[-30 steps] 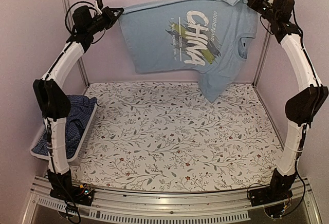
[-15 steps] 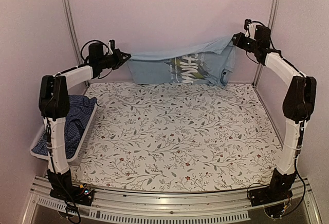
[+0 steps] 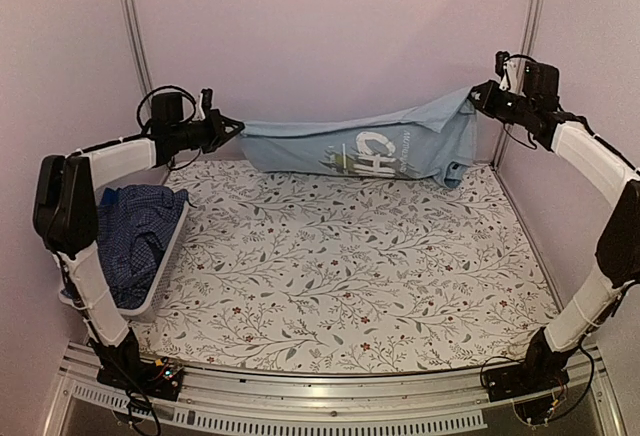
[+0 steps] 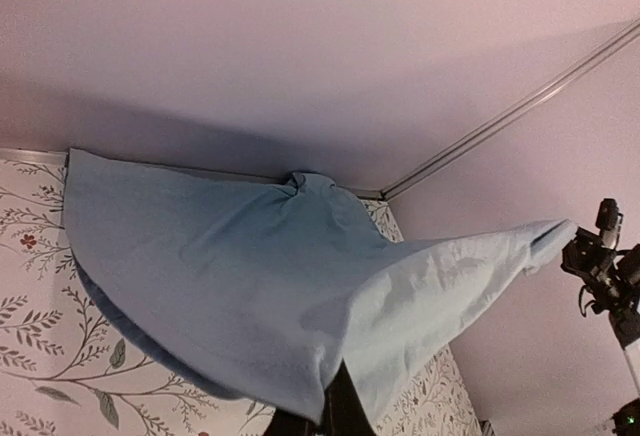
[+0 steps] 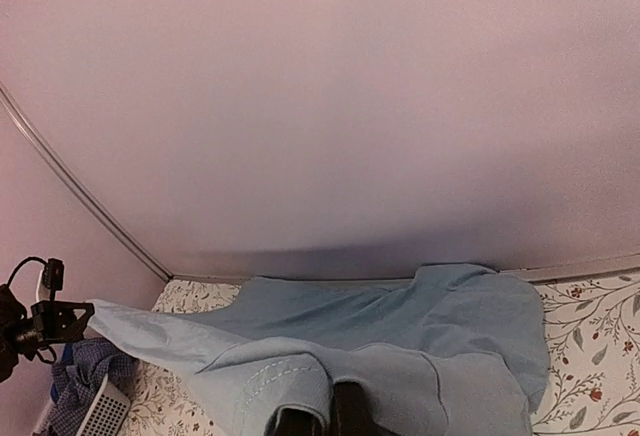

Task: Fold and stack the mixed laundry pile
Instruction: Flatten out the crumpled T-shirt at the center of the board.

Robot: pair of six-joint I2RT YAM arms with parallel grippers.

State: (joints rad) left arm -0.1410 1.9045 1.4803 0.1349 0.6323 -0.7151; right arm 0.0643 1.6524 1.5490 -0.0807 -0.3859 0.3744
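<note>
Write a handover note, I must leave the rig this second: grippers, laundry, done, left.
Left gripper: shut on one end of the light-blue T-shirt.
Right gripper: shut on its other end.
Laundry: the T-shirt is stretched between the arms at the far end of the table, its lower part resting on the surface; the dark blue checked shirt lies crumpled in the white basket at the left.
Done: nothing folded or stacked in view.
Left: lay the T-shirt flat, fold it, then take and fold what is in the basket.
</note>
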